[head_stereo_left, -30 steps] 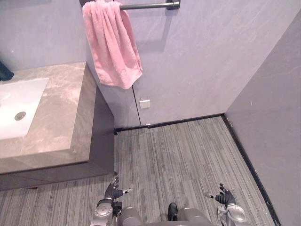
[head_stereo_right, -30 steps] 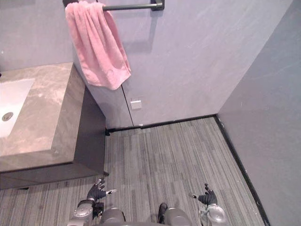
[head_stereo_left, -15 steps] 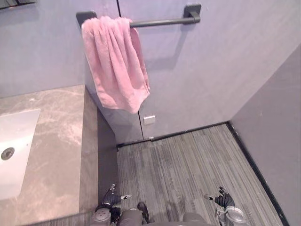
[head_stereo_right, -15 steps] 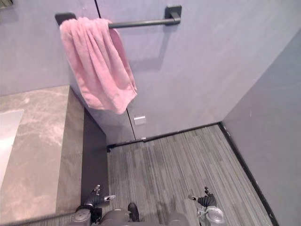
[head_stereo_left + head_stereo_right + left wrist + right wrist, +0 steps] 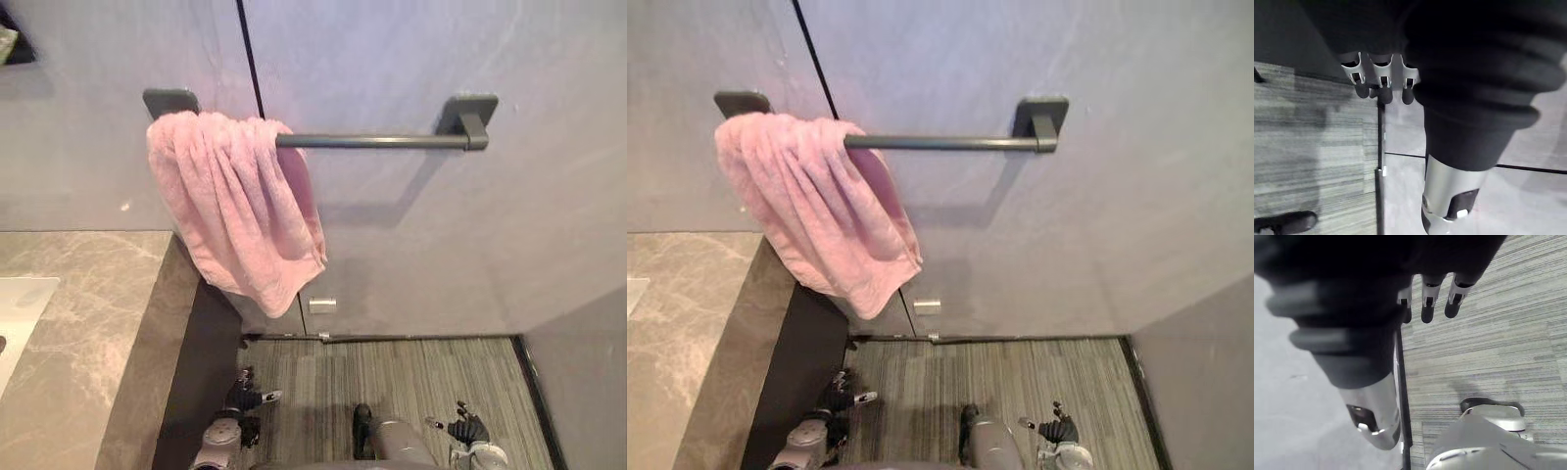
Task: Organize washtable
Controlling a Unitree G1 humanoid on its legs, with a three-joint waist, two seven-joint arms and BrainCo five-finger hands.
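- Left hand (image 5: pixel 242 397) and right hand (image 5: pixel 468 429) hang low near the floor, fingers loose, holding nothing.
- The marble tabletop (image 5: pixel 88 323) lies at the left, and a pink towel (image 5: pixel 235 211) hangs bunched on the rail (image 5: pixel 377 141) (its left end).
- It looks like a surveying step; next, a hand needs lifting toward the tabletop.

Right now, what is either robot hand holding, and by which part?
Nothing. The left hand and right hand hang open, empty; the pink towel drapes its rail.
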